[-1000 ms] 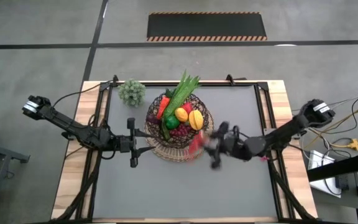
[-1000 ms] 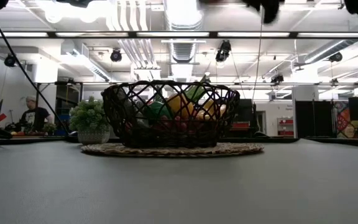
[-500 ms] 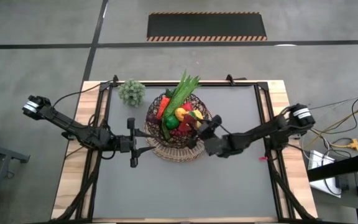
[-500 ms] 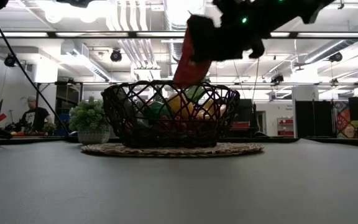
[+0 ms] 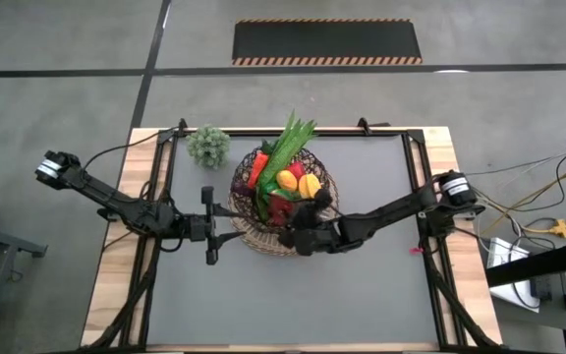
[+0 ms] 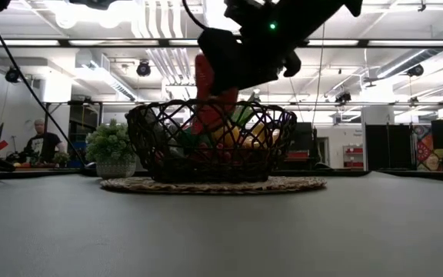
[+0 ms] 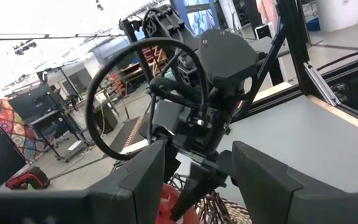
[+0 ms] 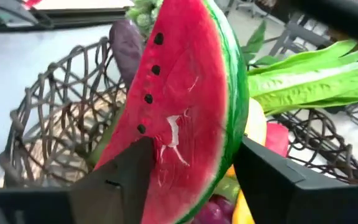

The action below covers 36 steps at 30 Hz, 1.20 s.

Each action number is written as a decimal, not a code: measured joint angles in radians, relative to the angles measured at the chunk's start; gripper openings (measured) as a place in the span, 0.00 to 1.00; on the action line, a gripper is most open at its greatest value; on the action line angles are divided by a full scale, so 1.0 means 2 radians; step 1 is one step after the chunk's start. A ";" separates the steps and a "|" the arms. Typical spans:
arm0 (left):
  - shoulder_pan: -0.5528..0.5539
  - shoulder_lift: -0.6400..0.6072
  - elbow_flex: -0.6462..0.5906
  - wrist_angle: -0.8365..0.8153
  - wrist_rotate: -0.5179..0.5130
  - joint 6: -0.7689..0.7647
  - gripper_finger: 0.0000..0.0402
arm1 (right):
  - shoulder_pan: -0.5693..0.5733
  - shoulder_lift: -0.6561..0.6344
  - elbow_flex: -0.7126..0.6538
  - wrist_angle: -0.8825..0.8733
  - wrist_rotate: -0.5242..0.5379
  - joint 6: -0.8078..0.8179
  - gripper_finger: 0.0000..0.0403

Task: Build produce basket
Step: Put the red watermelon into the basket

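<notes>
The basket (image 5: pixel 254 240), dark wire weave on a tan wicker rim, stands at the table's middle far part. It holds long green leaves (image 5: pixel 291 138), a carrot (image 5: pixel 256 169), a lemon (image 5: pixel 287 181) and a mango (image 5: pixel 310 185). My right gripper (image 5: pixel 291 224) is over the basket's near part, opening around the watermelon slice (image 5: pixel 279 208). My left gripper (image 5: pixel 232 223) is open at the basket's left side, its fingers pointing toward the basket. My right gripper is loosening its hold on the watermelon slice's lower part (image 8: pixel 166 168) between its two fingers, one on the red flesh side, the other (image 8: pixel 272 180) on the green rind side. It comes slanting down from the table's right. The slice (image 6: pixel 208 88) stands upright, its lower end inside the basket's wall (image 6: pixel 144 138). My left gripper's fingers reach the basket's tan rim (image 5: pixel 236 228); whether they touch it I cannot tell.
A pale grey-green bushy clump (image 5: pixel 207 146) stands at the far left, beside the basket. Bare grey table lies to the near side and to the right. A person (image 6: pixel 43 142) is in the room far beyond the table.
My right gripper has carried the watermelon slice from beside the basket's right rim toward the table's left, over the basket, and down. The slice's lower end has gone from above the rim to inside the basket.
</notes>
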 joint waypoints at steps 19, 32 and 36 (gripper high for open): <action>0.000 0.000 0.000 -0.002 0.000 -0.001 0.43 | 0.000 -0.008 0.025 -0.079 -0.037 -0.003 0.80; 0.000 0.000 0.000 -0.002 0.000 -0.001 0.43 | -0.009 -0.008 0.074 -0.163 -0.089 0.026 0.79; 0.000 0.000 0.000 -0.002 0.000 -0.001 0.43 | -0.007 -0.008 0.074 -0.160 -0.110 0.002 0.77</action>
